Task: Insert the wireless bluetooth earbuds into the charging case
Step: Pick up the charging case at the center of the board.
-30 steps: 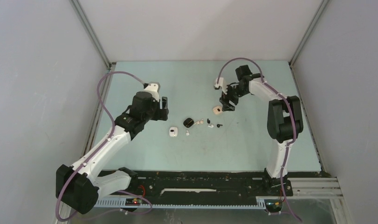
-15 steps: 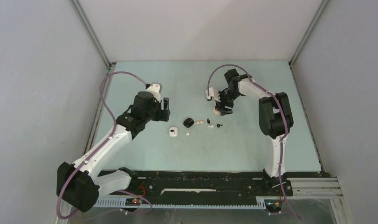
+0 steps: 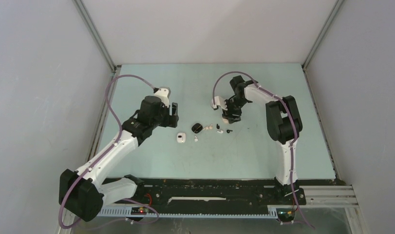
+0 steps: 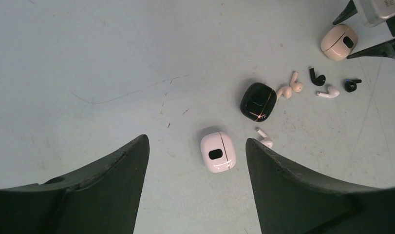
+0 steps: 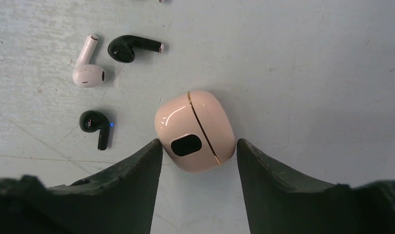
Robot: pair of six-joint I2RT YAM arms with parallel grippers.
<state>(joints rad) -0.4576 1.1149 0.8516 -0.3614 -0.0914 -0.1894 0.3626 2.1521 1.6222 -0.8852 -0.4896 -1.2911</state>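
Three closed cases lie on the table: a white case (image 4: pixel 218 151), a black case (image 4: pixel 258 101) and a beige case (image 5: pixel 195 130). Loose earbuds lie between them: a beige pair (image 4: pixel 290 87), a white earbud (image 4: pixel 264 139), another white earbud (image 5: pixel 86 72), a black earbud (image 5: pixel 129 48) and a black earbud with a blue light (image 5: pixel 95 124). My right gripper (image 5: pixel 199 146) is open, low over the beige case, with a fingertip on each side of it. My left gripper (image 4: pixel 197 141) is open and empty, hovering above and just short of the white case.
The cluster sits mid-table in the top view, around the black case (image 3: pixel 197 127). The right gripper (image 3: pixel 231 116) covers the beige case there. The left gripper (image 3: pixel 173 113) is to the cluster's left. Enclosure walls ring the light green table (image 3: pixel 253 156).
My right gripper has swung left and come down over the beige case, which now sits between its open fingers. My left gripper has crept slightly to the right.
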